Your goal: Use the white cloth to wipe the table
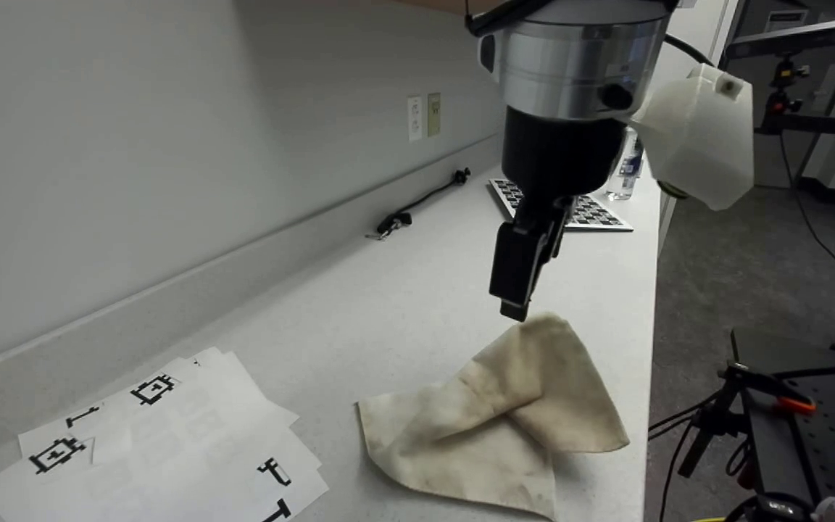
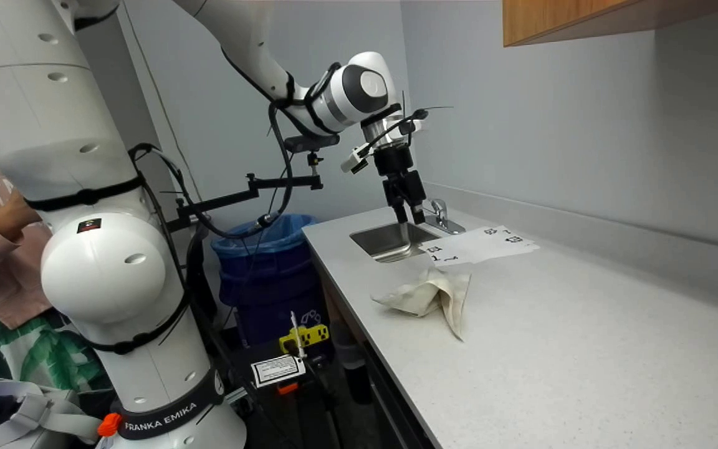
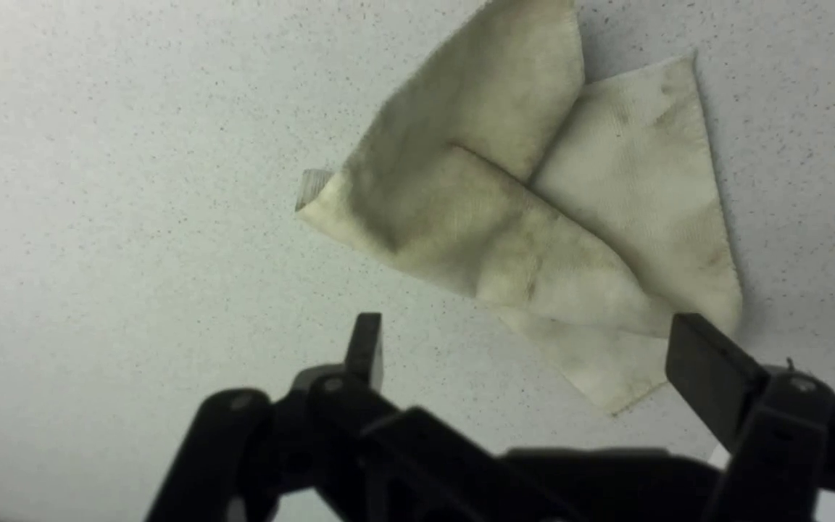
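Note:
The white cloth (image 1: 461,435) lies rumpled and partly folded on the table (image 1: 359,319), its cream fabric marked with grey-brown stains. In an exterior view the cloth (image 2: 427,293) rises in a small peak near the counter's front edge. Above it hangs my gripper (image 3: 526,322), jaws wide apart in the wrist view, holding nothing. From that camera most of the cloth (image 3: 446,203) spreads beyond the fingertips, and the right finger (image 3: 711,377) covers part of its edge. An exterior view shows the gripper (image 2: 411,217) pointing downward, apart from the cloth.
White paper sheets (image 1: 193,435) with black markers lie beside the cloth. A sink (image 2: 390,243) with a faucet (image 2: 440,215) is set into the counter. Farther along are a checkered board (image 1: 595,214), a bottle (image 1: 624,174) and a black cable (image 1: 425,196) by the wall.

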Robot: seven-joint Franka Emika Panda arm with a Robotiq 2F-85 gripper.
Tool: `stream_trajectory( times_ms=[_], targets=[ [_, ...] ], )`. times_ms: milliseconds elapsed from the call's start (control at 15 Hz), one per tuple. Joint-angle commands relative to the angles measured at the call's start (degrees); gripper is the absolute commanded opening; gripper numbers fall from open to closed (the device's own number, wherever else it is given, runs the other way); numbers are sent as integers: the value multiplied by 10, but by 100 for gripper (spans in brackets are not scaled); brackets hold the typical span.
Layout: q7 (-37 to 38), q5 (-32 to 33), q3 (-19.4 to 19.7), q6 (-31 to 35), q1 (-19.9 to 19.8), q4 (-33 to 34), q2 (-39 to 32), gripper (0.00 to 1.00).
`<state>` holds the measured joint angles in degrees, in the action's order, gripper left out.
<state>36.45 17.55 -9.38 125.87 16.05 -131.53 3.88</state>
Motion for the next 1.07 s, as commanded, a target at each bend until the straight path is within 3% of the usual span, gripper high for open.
stream_trajectory(
  times_ms=[0, 933, 1000],
  targets=[
    [17, 2, -28, -1, -13, -33, 52, 100],
    [-9, -45, -37, 18, -24, -116, 155, 100],
    [4, -29, -47, 2, -30, -83, 116, 100]
  ],
)
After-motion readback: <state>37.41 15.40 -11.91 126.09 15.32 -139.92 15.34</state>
